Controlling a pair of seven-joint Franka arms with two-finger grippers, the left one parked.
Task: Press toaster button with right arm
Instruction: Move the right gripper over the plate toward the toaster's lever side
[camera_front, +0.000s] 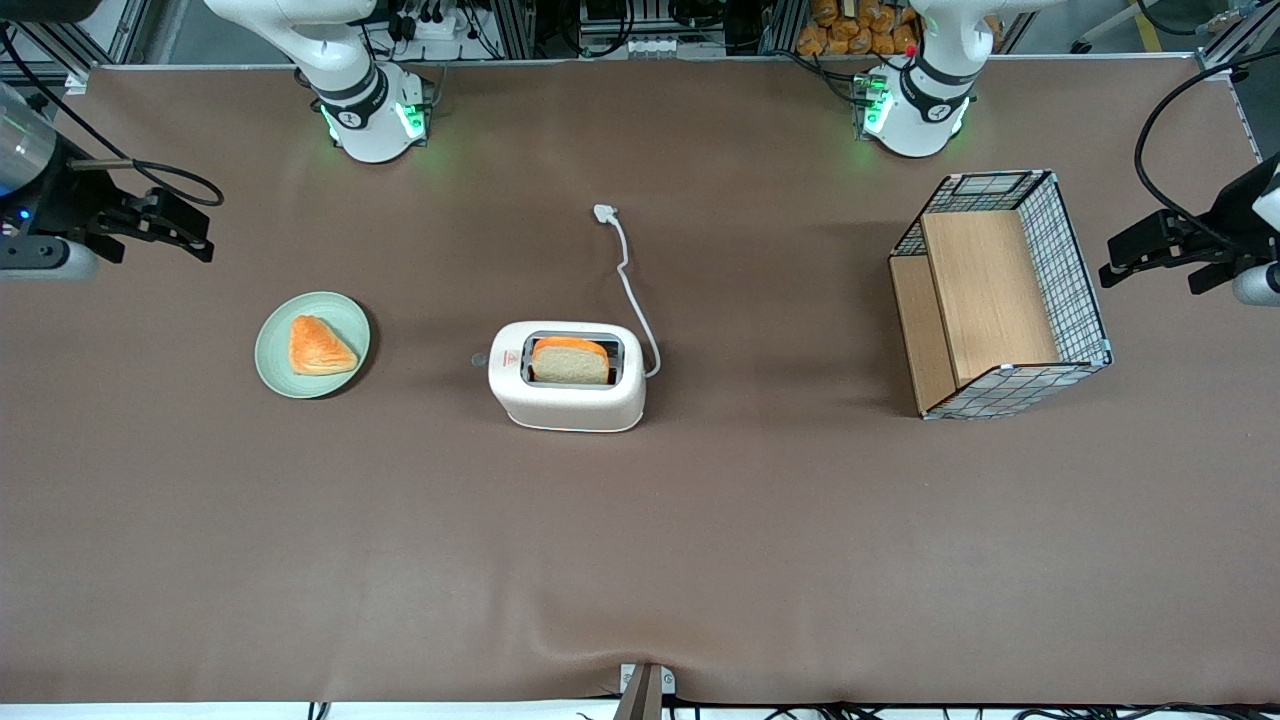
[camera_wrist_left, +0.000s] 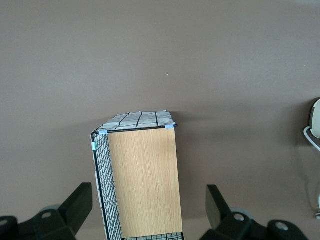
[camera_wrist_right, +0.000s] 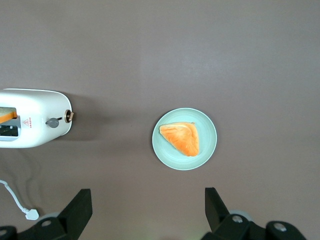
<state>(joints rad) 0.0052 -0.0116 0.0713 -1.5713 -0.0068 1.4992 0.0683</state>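
Toaster (camera_front: 567, 388): sitting mid-table, long axis running along the table, button end facing the working arm's end, cord (camera_front: 630, 280) trailing away from the front camera.
Button (camera_wrist_right: 51, 122): sticking out of that narrow end – the front view is showing only a faint grey spot.
Slot: holding a bread slice (camera_front: 570, 361), lower part hidden.
Plate (camera_front: 312, 345): lying nearer the working arm, carrying a pastry.
Gripper (camera_wrist_right: 145, 210): hanging high above the plate, well apart from the toaster – fingers (camera_wrist_right: 80, 207) spread, grasping nothing.

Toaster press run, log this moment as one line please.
stage: pre-approach | gripper: open, high at working arm's end, above plate | toaster: upright, bread in slot | toaster button: untouched
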